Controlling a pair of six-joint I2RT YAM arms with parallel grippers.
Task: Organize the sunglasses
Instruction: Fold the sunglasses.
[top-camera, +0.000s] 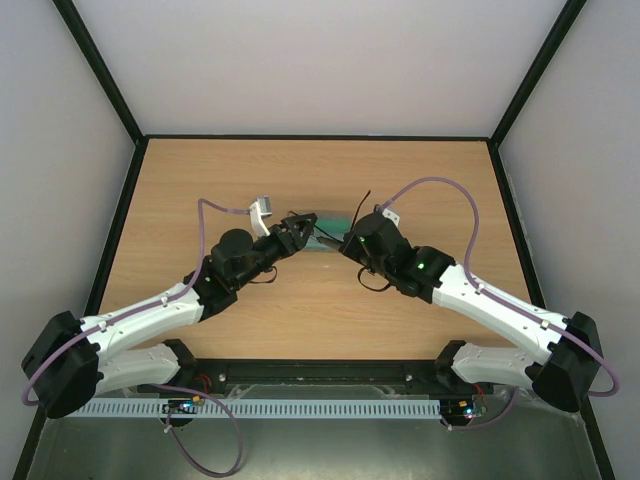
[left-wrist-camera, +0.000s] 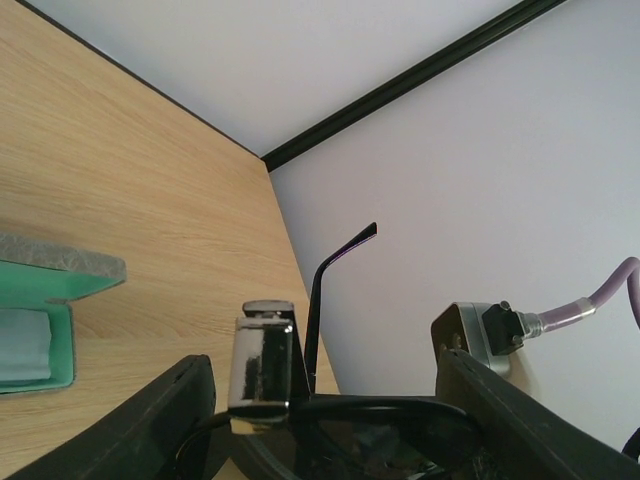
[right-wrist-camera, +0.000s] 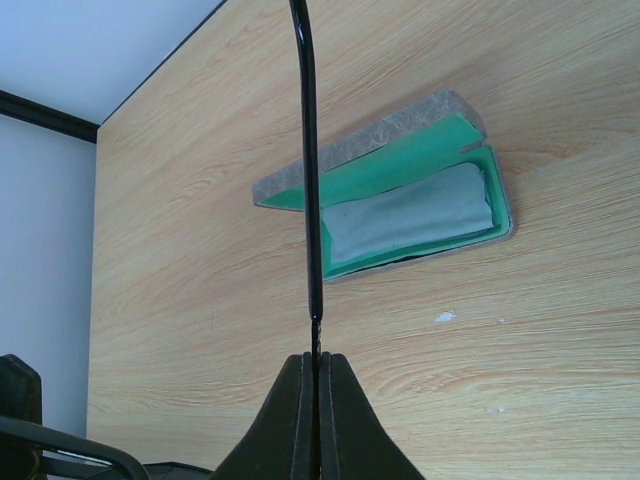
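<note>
In the left wrist view the bottom edge cut off the lenses of the sunglasses (left-wrist-camera: 316, 310) and the lower fingers (left-wrist-camera: 165, 425) of the left tool (left-wrist-camera: 325, 390) — whether those fingers touched the frame could not be told. The left edge cropped the case (left-wrist-camera: 45, 262). From above, the lenses were lost between the two tools, and the case showed only as a green sliver behind them. In the right wrist view the temple ran out past the top edge — the base of the right tool (right-wrist-camera: 316, 368) was cropped below.
</note>
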